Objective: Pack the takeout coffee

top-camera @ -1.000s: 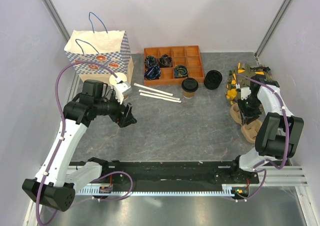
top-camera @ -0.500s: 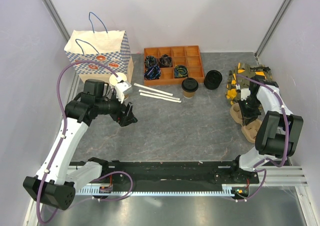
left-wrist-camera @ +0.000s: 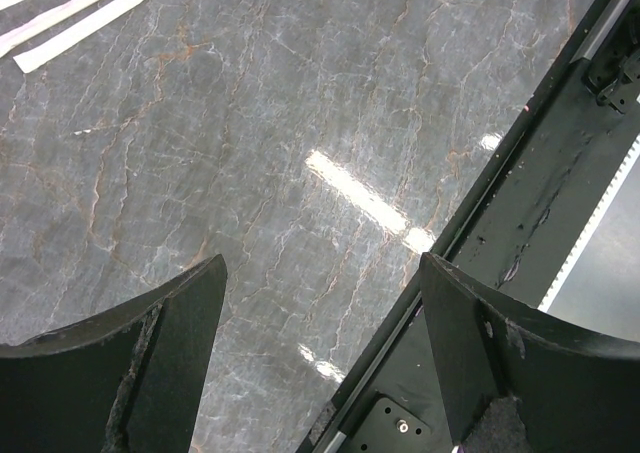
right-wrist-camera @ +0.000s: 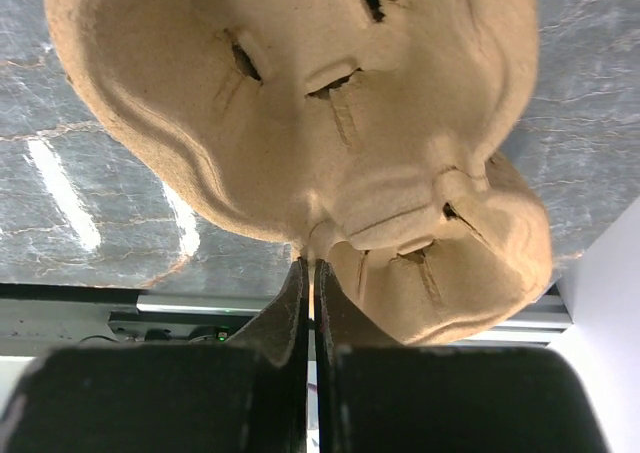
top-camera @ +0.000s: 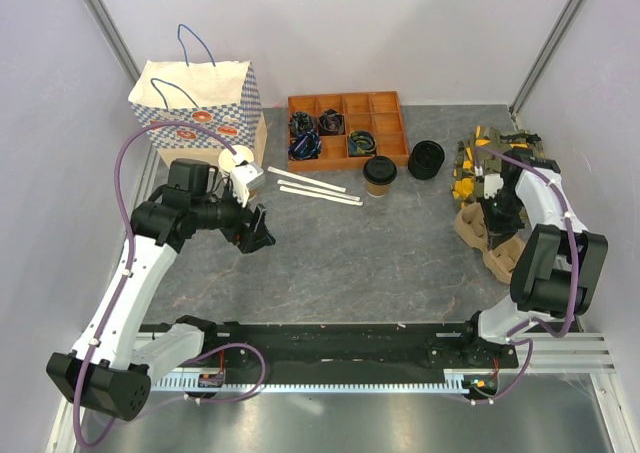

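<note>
The takeout coffee (top-camera: 380,173), a tan paper cup with a black lid, stands upright at the back centre, in front of the orange tray (top-camera: 385,104). My right gripper (top-camera: 496,231) (right-wrist-camera: 309,265) is at the right edge of the table, shut on the thin rim of a moulded pulp cup carrier (top-camera: 472,229) (right-wrist-camera: 300,93). The carrier (right-wrist-camera: 480,263) has two joined cup wells. My left gripper (top-camera: 256,235) (left-wrist-camera: 320,283) hangs open over bare table at the left, holding nothing, well apart from the coffee.
A patterned paper bag (top-camera: 195,98) stands at the back left with a lidless paper cup (top-camera: 238,163) beside it. White straws (top-camera: 315,186) (left-wrist-camera: 70,13) lie left of the coffee. A black round lid stack (top-camera: 426,159) and a pile of yellow and dark items (top-camera: 480,158) sit at the back right.
My right gripper has closed onto the carrier's rim, and the carrier has shifted slightly. The left arm has barely moved.
</note>
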`<control>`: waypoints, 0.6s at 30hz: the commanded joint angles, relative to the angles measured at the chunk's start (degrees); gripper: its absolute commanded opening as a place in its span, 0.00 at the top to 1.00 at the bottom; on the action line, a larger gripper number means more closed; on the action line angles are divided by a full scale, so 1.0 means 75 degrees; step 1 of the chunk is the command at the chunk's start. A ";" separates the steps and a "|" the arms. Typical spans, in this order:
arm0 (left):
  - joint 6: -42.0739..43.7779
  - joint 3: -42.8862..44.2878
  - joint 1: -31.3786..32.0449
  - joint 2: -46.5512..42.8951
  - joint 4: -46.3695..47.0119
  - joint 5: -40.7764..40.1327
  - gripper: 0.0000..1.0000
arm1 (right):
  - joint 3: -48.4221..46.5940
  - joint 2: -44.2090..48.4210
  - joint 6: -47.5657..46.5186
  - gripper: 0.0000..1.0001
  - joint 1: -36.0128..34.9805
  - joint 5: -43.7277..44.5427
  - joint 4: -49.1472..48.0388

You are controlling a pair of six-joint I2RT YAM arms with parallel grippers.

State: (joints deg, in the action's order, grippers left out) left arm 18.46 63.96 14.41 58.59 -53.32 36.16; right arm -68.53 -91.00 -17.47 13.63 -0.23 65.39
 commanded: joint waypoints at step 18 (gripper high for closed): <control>-0.0246 -0.0126 -0.0035 0.0122 0.0430 0.0288 0.15 | -0.0800 0.1082 0.0010 1.00 -0.0001 0.0652 0.0294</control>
State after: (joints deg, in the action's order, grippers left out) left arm 18.41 63.35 14.41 59.09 -52.07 36.38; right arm -72.58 -86.06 -17.30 13.63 2.52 67.18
